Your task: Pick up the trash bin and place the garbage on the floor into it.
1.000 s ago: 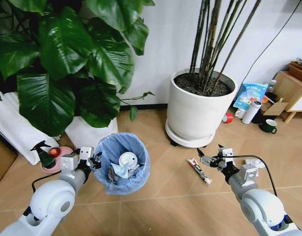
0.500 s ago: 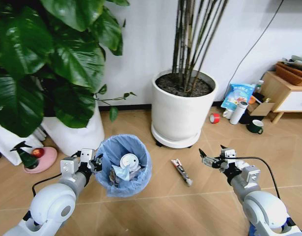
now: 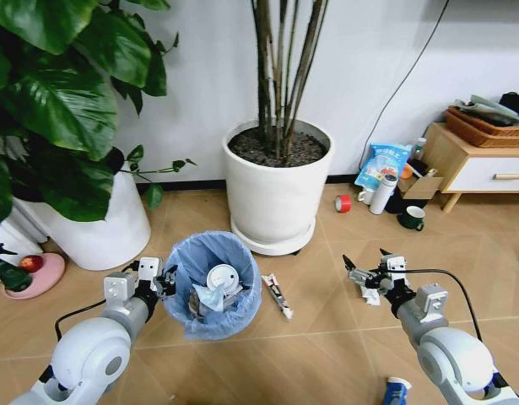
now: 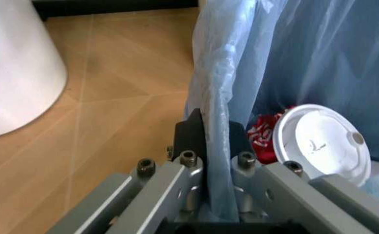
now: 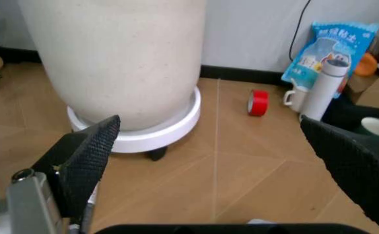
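Small round trash bin, pale blue plastic liner (image 3: 213, 285): above herringbone floor (image 3: 327, 337), rim pinched by left gripper (image 3: 158, 278). Long thin wrapper (image 3: 277, 296): just right of bin, left of spread, empty right gripper (image 3: 364, 268), long axis probably near-far; right arm free.

Tan herringbone wood-look floor (image 3: 327, 337). On it: long thin wrapper (image 3: 277, 296) right of the bin; large white round plant pot (image 3: 278, 192) far centre; red tape roll (image 3: 343, 203), white cylindrical bottle (image 3: 381, 193), dark green mug (image 3: 410, 218) far right.
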Robot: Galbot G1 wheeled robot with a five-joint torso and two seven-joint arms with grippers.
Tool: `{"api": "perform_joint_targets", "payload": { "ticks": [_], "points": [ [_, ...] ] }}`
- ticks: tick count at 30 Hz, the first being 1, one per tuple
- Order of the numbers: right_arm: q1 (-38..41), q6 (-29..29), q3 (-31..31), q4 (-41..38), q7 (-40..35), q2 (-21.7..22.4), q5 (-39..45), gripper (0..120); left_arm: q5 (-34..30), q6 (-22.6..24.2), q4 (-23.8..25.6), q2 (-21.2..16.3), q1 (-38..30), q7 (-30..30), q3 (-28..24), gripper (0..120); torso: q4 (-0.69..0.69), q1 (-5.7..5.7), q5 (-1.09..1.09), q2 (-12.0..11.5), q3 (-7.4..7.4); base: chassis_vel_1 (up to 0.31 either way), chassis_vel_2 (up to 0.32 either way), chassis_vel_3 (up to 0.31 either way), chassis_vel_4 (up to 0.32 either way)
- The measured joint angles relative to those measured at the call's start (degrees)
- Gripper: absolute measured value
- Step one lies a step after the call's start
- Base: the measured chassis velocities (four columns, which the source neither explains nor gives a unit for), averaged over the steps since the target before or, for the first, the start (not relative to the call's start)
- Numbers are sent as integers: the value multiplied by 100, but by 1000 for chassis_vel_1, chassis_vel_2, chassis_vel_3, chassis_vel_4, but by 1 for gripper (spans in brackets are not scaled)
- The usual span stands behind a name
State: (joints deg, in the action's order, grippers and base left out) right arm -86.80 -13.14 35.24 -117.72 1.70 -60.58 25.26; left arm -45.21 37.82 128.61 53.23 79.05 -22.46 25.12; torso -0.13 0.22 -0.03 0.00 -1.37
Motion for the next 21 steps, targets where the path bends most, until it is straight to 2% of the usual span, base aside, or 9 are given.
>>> {"api": "perform_joint_targets", "payload": {
  "ticks": [3, 5, 7, 8, 11, 13, 21],
  "points": [
    [-98, 277, 307, 243, 701, 104, -167, 100, 5, -2, 5, 2, -13, 14, -1, 0, -1, 0, 3, 0, 0, -50, -49, 53, 33],
    [-133, 349, 382, 302, 836, 136, -204, 100, 6, -2, 5, 2, -15, 18, 0, 0, -1, 0, 3, 0, 0, 0, 0, 0, 0],
    [-370, 622, 695, 541, 1270, 298, -250, 100, 20, -4, 4, 16, -41, 48, 3, 0, 1, 0, -5, 0, 0, 35, 24, -14, -19],
    [-512, 750, 813, 652, 1446, 364, -252, 100, 30, -5, -5, 29, -53, 59, 3, 0, 1, 0, 1, 0, 0, 69, 54, -44, -37],
    [-793, 995, 1010, 841, 1750, 459, -300, 100, 51, -5, -30, 57, -75, 91, -8, 0, 1, 0, -4, 0, 0, 38, 36, -29, -23],
    [-1147, 1235, 1173, 990, 2039, 517, -372, 100, 67, -5, -68, 89, -107, 126, -32, 0, 1, 0, 1, 0, 0, 0, 0, 0, 0],
    [-1914, 1901, 1459, 1539, 2380, 364, -762, 100, 130, -6, -167, 238, -188, 232, -104, 0, 0, 0, 1, 0, 1, 0, 0, 0, 0]
  ]
}}
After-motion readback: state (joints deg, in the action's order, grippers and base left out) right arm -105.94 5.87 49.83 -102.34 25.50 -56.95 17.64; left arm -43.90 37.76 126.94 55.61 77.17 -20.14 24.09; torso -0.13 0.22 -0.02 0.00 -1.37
